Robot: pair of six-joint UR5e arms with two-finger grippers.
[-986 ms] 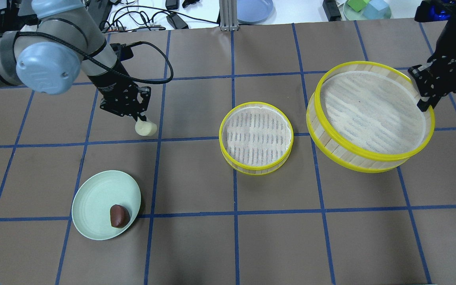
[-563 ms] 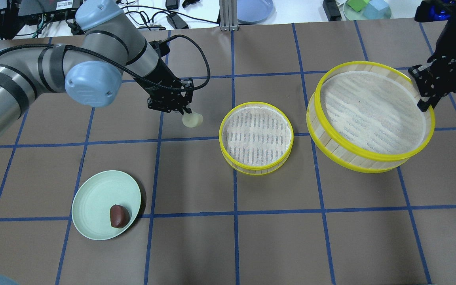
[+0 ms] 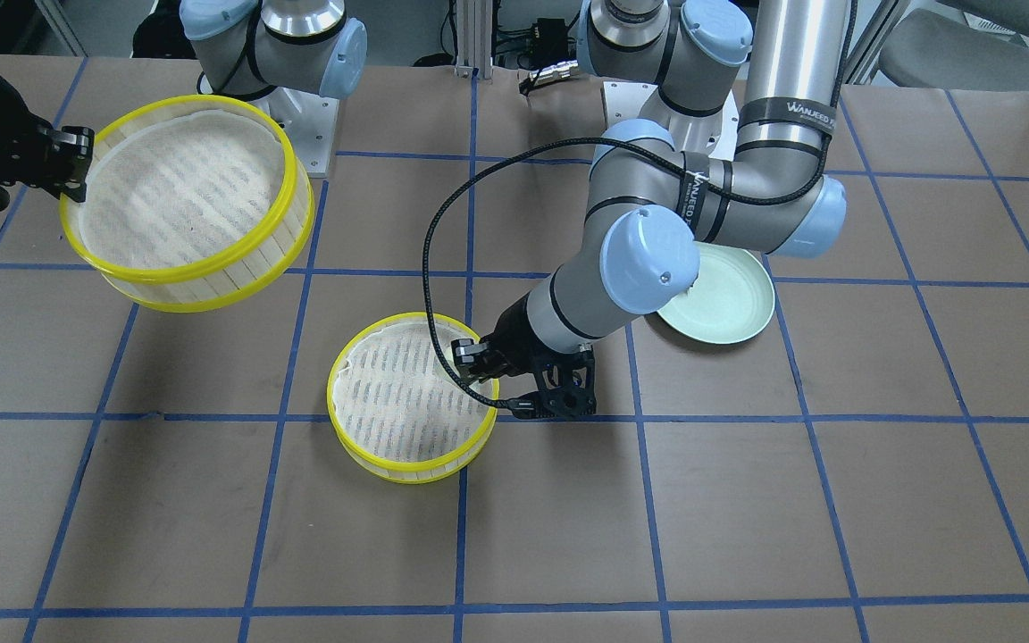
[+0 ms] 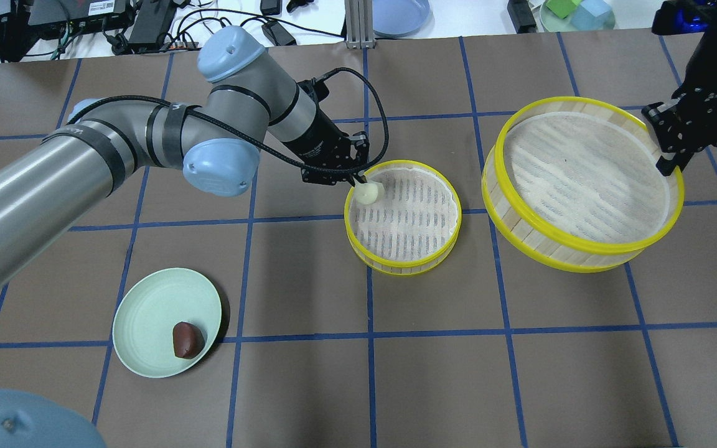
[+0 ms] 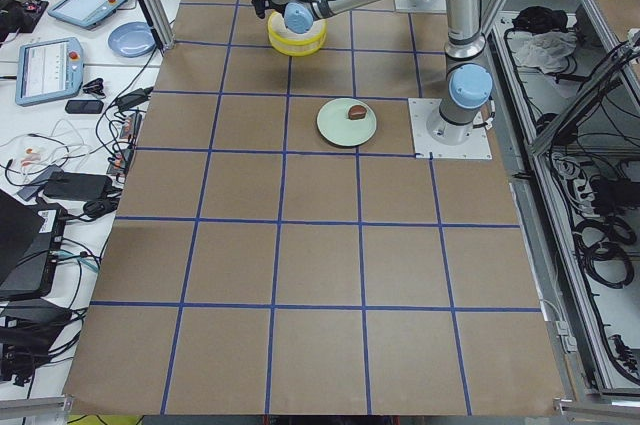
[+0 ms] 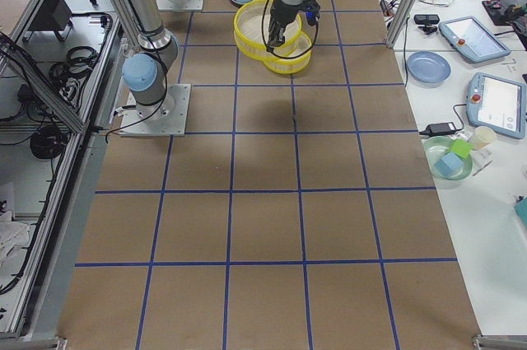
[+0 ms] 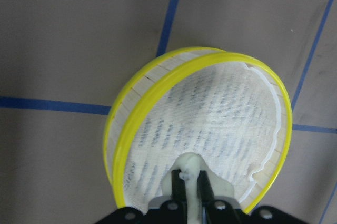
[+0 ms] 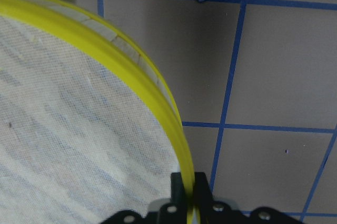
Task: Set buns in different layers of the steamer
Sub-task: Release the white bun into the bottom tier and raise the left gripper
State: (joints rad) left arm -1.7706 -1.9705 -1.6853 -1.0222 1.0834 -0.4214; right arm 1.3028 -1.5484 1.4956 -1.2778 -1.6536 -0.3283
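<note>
My left gripper point(image 4: 360, 182) is shut on the pale cream bun point(image 4: 370, 192) and holds it over the far-left rim of the steamer layer point(image 4: 403, 264) resting on the table. The left wrist view shows the bun point(image 7: 190, 174) between the fingers above that layer point(image 7: 138, 116). My right gripper point(image 4: 666, 163) is shut on the rim of the other steamer layer point(image 4: 557, 252), held tilted above the table; it also shows in the right wrist view point(image 8: 142, 84). The dark reddish-brown bun point(image 4: 187, 339) lies on the pale green plate point(image 4: 147, 311).
The table is brown with blue grid lines. Cables, a blue plate point(image 4: 399, 15) and coloured blocks point(image 4: 576, 12) lie beyond the far edge. In the front-facing view my left arm point(image 3: 648, 259) covers part of the green plate point(image 3: 729, 304).
My left gripper has carried the cream bun to the right, from the open table to over the edge of the resting steamer layer. The right arm and its layer have not moved.
</note>
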